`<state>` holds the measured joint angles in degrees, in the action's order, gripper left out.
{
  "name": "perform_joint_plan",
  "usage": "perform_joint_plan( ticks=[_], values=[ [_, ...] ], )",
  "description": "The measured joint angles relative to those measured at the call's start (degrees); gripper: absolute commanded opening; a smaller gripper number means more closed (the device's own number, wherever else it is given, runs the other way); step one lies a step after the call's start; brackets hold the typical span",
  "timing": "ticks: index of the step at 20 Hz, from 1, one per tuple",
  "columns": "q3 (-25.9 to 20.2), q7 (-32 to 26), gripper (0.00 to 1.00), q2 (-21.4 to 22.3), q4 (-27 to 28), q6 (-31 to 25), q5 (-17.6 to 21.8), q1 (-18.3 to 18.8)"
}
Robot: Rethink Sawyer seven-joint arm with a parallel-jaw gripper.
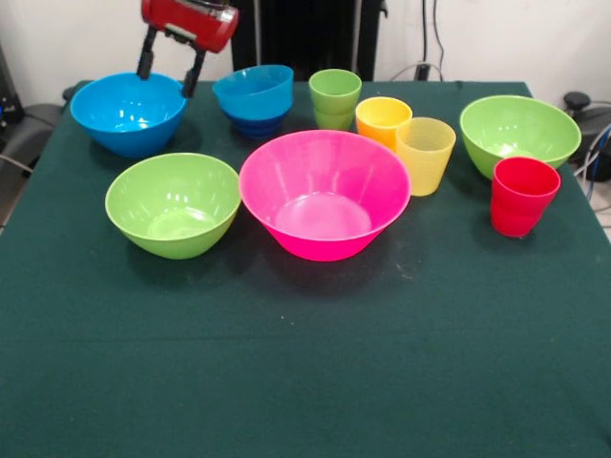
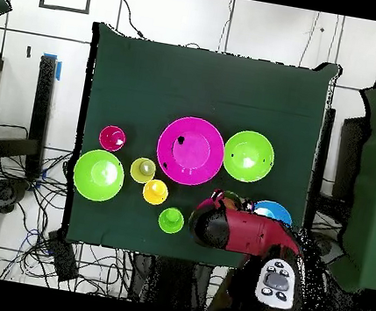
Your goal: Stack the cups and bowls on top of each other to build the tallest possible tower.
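Open hand (image 1: 170, 73) above blue bowl (image 1: 127, 113)

No words, numbers or brand marks are showing legibly anywhere. The bowls and cups around the pink bowl (image 1: 324, 194) are showing plain, unmarked sides.

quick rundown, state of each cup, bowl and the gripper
gripper: open, above the medium blue bowl's rim
medium blue bowl: upright, empty
small blue bowls: nested, tilted
pink bowl: upright, empty
lime bowls: upright, empty
cups: upright, green and red each a nested pair
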<state>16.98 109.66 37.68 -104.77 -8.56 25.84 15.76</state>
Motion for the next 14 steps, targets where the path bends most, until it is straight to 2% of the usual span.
perform_joint_plan(
  ticks=[9,14],
  values=[
    [1.8,0.0,1.00,-6.6,1.6,3.9,0.3,0.0],
    [2.7,0.0,1.00,-11.9,1.7,9.3,0.3,0.2]
  ],
)
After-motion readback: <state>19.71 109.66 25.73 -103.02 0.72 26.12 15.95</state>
